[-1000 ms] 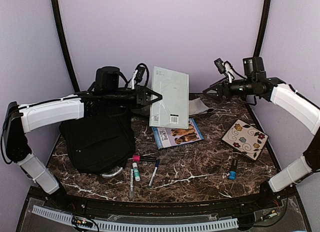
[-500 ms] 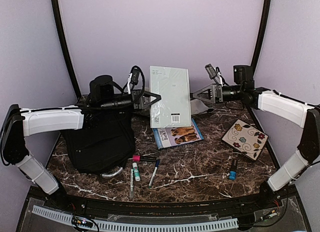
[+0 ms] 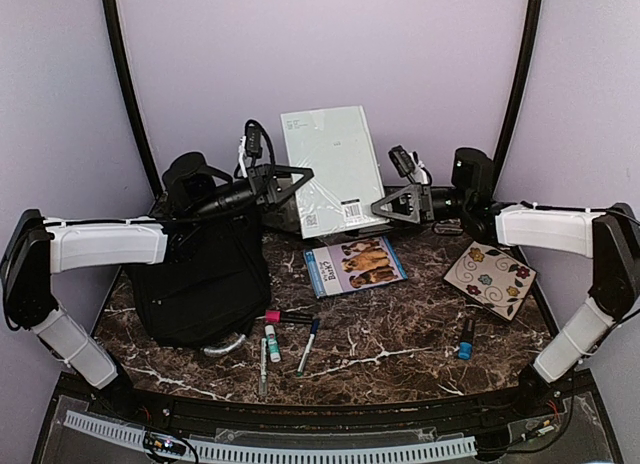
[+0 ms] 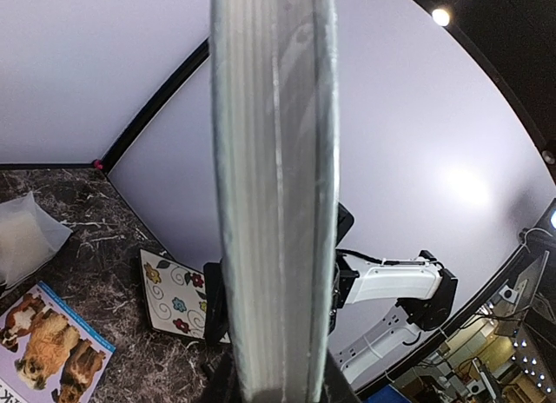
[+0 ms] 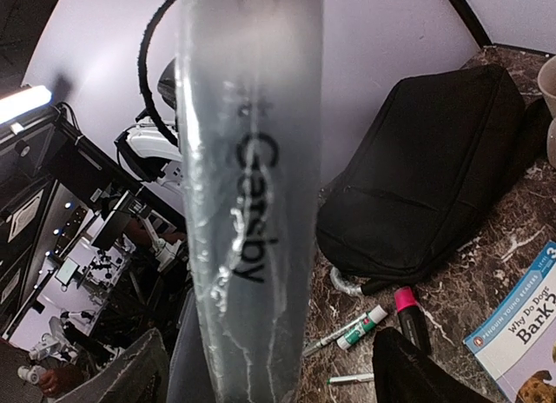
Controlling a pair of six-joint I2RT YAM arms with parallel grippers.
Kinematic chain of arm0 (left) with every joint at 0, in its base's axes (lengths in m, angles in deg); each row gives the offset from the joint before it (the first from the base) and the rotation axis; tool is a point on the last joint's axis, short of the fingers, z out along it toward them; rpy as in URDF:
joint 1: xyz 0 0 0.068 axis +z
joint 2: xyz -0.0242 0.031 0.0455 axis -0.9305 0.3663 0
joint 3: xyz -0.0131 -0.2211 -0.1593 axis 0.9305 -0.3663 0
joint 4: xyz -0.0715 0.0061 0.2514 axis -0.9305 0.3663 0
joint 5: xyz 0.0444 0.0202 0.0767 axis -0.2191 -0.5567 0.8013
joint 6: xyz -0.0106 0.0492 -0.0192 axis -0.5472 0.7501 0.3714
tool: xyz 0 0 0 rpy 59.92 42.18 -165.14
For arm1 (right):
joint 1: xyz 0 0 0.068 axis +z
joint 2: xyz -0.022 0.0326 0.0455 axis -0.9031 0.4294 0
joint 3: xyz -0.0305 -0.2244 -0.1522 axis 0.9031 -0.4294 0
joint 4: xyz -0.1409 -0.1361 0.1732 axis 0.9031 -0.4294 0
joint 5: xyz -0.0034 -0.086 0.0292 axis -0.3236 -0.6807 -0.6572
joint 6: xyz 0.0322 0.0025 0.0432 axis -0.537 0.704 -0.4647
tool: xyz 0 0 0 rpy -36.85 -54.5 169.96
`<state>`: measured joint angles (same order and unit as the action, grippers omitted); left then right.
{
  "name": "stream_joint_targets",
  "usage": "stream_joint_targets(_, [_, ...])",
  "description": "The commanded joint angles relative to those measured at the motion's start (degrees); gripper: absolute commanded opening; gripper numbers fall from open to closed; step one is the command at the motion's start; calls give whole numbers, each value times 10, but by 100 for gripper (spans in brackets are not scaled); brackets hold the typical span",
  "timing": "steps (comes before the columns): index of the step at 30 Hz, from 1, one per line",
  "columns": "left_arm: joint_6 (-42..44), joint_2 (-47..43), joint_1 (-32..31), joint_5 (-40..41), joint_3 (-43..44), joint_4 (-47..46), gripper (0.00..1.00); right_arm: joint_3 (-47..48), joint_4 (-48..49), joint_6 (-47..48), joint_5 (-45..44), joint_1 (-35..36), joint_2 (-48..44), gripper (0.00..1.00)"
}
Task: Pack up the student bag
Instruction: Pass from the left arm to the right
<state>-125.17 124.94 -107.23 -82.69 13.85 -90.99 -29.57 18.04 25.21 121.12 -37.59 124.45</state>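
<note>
The student bag (image 3: 200,279) is a large black soft bag lying at the left of the table, also in the right wrist view (image 5: 434,168). A pale green book (image 3: 330,169) is held upright above the table's back. My left gripper (image 3: 300,176) is shut on its left edge. In the left wrist view the book's page edge (image 4: 274,186) fills the middle, between the left gripper's (image 4: 278,390) fingers. My right gripper (image 3: 380,206) stands open around the book's lower right side. The book's spine (image 5: 252,186) sits between the right gripper's (image 5: 269,377) fingers with gaps on both sides.
A dog picture book (image 3: 355,266) lies mid-table, and a floral square (image 3: 490,277) at the right. In front of the bag lie a pink highlighter (image 3: 285,316), a glue stick (image 3: 271,342) and two pens (image 3: 308,344). A blue marker (image 3: 466,337) lies near the right. A whitish pouch (image 4: 26,238) sits at the back.
The left arm has raised the book a little and tilted its top to the left. The right gripper has moved left and down until its open jaws straddle the book's right side.
</note>
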Motion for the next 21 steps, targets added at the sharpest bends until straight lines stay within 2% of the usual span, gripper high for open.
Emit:
stream_joint_targets(1, [-35,-16,5,1,-5,-127,0,-10,191,-142,13,-2,7,77])
stream_joint_targets(6, [-49,-8,6,3,-6,-133,0,13,164,-144,-10,-2,16,69])
stream_joint_targets(11, [-54,-7,6,11,-11,-127,0,31,93,-110,-34,0,33,58])
stream_joint_targets(16, [-62,-3,6,13,-18,-135,0,45,74,-107,-40,6,44,49])
stream_joint_targets(21, [-67,1,5,10,-20,-138,0,52,72,-106,-35,13,50,44])
